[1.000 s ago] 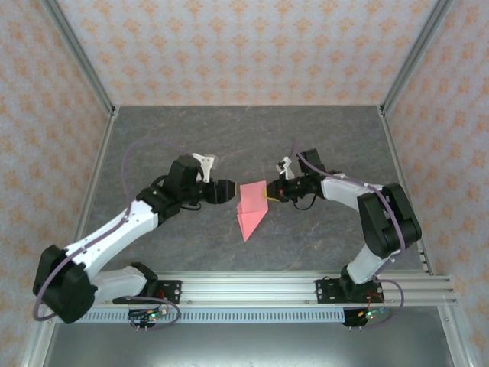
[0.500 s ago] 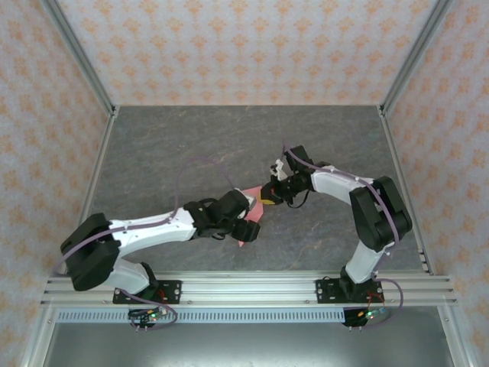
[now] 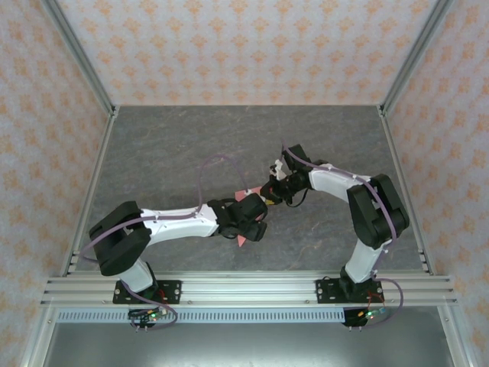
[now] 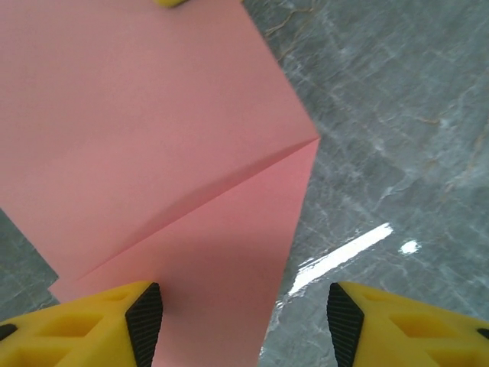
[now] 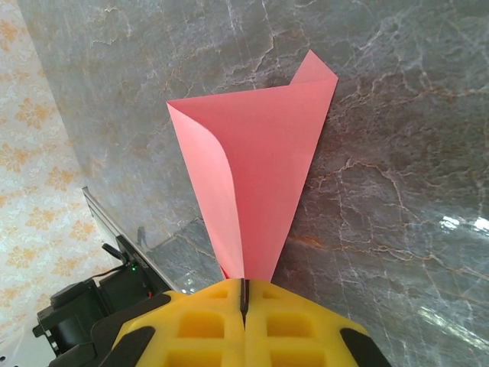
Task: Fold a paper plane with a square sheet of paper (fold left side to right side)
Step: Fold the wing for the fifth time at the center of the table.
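Two changes show nearest the bases in the top view: the left hand (image 3: 256, 227) has swung in from centre-left to hang over the near tip of the paper (image 4: 153, 115), and its jaws, spread with nothing pinched, have narrowed a little. The paper lies mid-frame on the surface (image 3: 191, 145), partly folded, one flap curling up. Just beyond, the right hand (image 5: 244, 294) stays pressed together on its far corner, so I judge the left-to-right fold is about to start.
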{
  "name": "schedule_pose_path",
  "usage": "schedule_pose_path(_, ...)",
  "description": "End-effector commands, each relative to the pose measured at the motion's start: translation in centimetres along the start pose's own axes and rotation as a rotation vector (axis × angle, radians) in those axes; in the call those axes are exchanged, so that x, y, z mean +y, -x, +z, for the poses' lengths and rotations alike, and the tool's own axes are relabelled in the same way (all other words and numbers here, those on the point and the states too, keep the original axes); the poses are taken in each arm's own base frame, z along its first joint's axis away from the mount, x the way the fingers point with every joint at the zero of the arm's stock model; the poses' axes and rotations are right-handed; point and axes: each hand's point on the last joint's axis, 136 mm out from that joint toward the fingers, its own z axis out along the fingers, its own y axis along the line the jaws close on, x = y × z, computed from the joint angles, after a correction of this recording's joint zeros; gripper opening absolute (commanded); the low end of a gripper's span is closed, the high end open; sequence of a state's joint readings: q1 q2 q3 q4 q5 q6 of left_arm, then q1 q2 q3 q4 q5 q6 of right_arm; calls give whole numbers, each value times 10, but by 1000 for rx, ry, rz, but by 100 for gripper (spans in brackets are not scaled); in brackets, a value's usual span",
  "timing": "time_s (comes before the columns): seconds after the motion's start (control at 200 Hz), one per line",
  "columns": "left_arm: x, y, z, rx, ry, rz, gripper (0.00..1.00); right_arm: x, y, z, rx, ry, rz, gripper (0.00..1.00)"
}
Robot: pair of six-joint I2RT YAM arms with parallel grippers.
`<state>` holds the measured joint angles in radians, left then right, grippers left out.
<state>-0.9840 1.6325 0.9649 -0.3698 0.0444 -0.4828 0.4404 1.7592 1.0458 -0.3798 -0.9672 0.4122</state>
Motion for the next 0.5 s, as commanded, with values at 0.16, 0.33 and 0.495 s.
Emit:
schedule_pose_path(0.16,10,-2,4,6,78,-14,52,-2,1,4,16,-31,22,0)
schedule_pose_path(0.33,12,-6,9,21,89,-12,46,-4,1,5,19,-36,23,0)
schedule_pose_path(0.495,12,-6,9,21,87,-13,40,-6,0,6,23,-44,25,0)
